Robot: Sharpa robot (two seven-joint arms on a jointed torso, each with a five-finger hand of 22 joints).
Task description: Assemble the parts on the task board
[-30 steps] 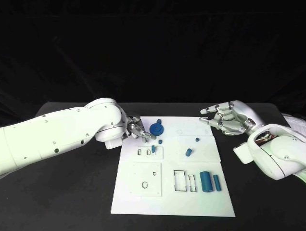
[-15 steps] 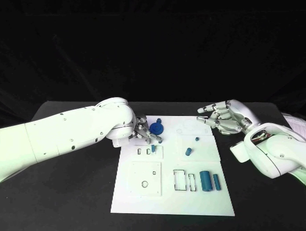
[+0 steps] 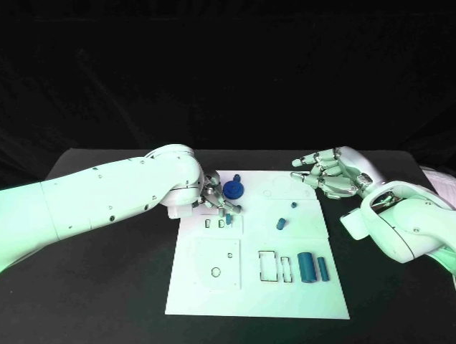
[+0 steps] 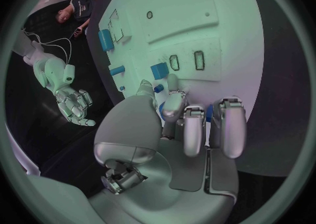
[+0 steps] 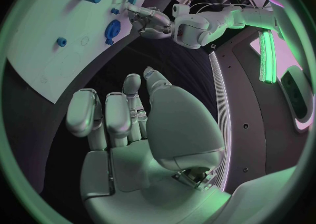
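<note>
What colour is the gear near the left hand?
Blue; the gear shows best in the head view.

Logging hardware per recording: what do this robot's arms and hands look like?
Both arms have smooth, rounded white shells dotted with small dark screw holes. The left hand and right hand are silver metal with segmented fingers and pale rounded tips. A loose white cable shows by the right arm.

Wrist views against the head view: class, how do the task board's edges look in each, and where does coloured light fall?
Head view: the task board has straight edges, and green light tints the left arm. Left wrist view: the fisheye bends the board's edges into curves, and a greenish wash covers the board. Right wrist view: the board's edge bows too, with green and purple light at the circle's rim.
</note>
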